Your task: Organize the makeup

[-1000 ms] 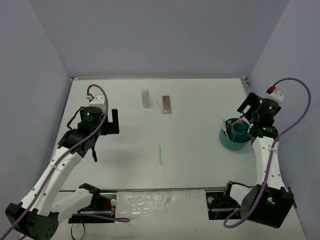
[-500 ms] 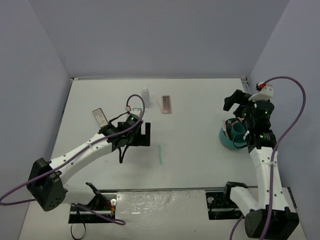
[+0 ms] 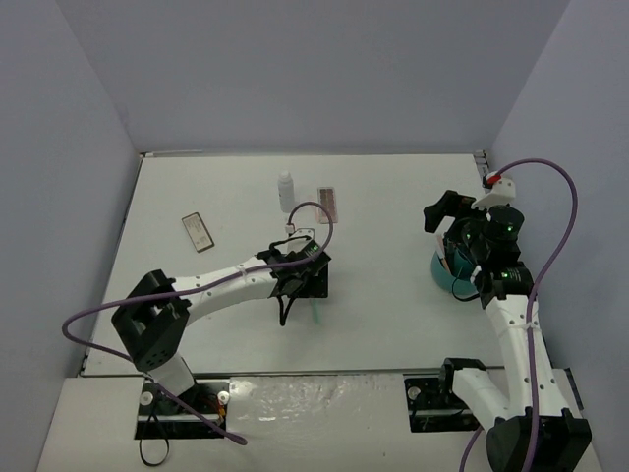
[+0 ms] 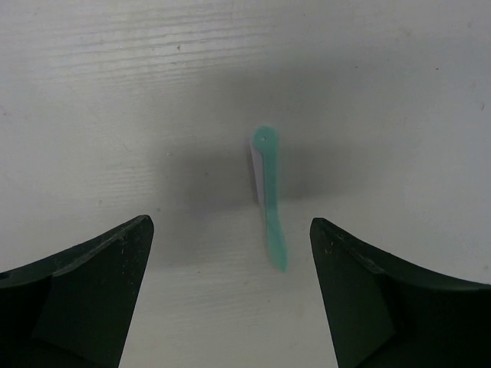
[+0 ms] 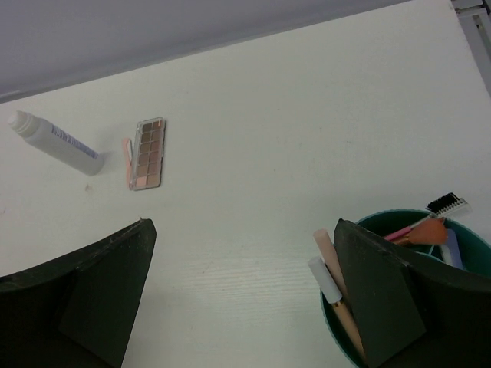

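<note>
Left pincer (image 4: 230,227) newly over teal stick (image 4: 269,205)

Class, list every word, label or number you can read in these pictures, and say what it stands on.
Bottle: blue lettering along its side, too blurred to read.
Palette beside it: no writing visible.
Teal stick: no writing visible.
</note>
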{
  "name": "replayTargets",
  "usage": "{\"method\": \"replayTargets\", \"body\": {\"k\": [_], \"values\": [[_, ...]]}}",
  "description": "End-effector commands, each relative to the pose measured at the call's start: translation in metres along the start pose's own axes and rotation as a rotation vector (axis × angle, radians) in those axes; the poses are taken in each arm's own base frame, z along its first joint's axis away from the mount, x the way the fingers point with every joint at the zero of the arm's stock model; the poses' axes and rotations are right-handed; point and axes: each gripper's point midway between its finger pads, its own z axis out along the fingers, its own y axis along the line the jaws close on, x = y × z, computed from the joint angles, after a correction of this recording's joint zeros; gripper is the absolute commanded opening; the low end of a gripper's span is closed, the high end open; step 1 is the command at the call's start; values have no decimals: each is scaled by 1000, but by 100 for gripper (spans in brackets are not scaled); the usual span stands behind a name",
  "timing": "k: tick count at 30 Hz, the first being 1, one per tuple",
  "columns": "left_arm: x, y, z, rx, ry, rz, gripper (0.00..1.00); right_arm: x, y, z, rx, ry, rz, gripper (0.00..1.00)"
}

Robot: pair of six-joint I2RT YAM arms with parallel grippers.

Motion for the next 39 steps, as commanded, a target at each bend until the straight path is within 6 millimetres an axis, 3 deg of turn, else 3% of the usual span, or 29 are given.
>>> {"method": "replayTargets", "body": {"k": [1,6,13,16,19,23,25,29,34,39], "values": [[-16,-23,0,16,-41,-54,69,-19,14,-3,-45,-78,-52,100],[-2,-27,15,13,8,-44,58,-16,15,-4,-46,-74,-67,100],[19,-29,30,-9,61,-15,52,-12,12,-3,-34,-68,-70,100],[25,-28,35,-15,76,-6,47,-10,20,-3,-57,-63,-79,100],[30,-27,38,-22,86,-1,36,-9,21,-3,-58,-61,-81,100],[31,-24,36,-22,81,6,6,-11,23,-5,-71,-63,-82,100],[24,-25,29,-13,56,18,0,-11,27,-6,-91,-58,-81,100],[-4,-37,9,45,-49,73,0,-10,50,-11,-203,-24,-74,100],[-48,-52,-34,192,-261,171,0,0,88,-16,-395,49,-35,99],[-93,-72,-93,372,-519,297,0,2,136,-29,-632,107,31,96]]}}
